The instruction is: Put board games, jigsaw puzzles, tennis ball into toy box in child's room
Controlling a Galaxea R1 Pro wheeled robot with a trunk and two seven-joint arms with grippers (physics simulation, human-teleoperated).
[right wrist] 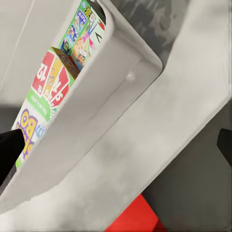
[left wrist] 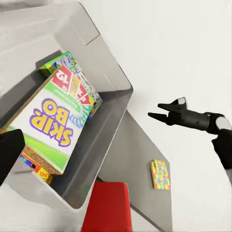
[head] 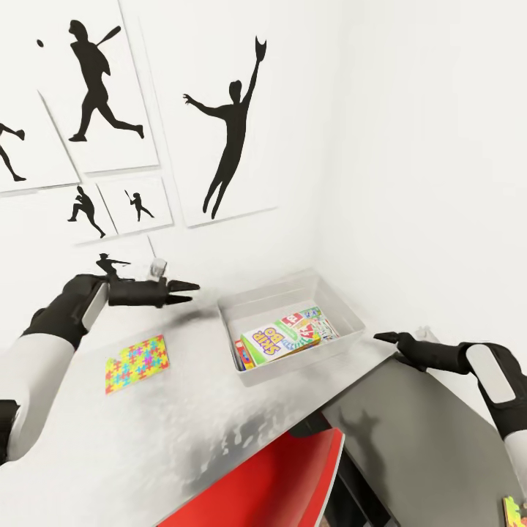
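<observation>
Nearest to us, a bright red chair seat (head: 282, 483) sits tucked under the front edge of the long pale grey, faintly mottled surface (head: 168, 432). At the lower right corner of our head view a small colourful jigsaw-patterned board (head: 514, 511) peeks in, lying on a darker grey table top; our left wrist view shows it as a thin flat rectangle (left wrist: 160, 174) well apart from the surface.

Our right hand (head: 389, 339) hangs beyond the surface's right edge, its black fingers wide open and gripping nothing. Our left hand (head: 187, 292) hovers above the surface to the left of the bin, its fingers also open and empty.

On the surface, below our left hand, lies a thin flat jigsaw puzzle (head: 136, 363) of yellow, red, blue, green and pink interlocking pieces.

Further back, near the corner, stands the shallow pale grey, slightly translucent toy box (head: 241, 311) with sloping sides. Inside it lie the flat colourful board games, stacked and overlapping: a green-edged Skip-Bo box (head: 277, 340) on top, others partly hidden beneath.

Behind, the white wall carries black baseball-player silhouette pictures (head: 230, 121).
</observation>
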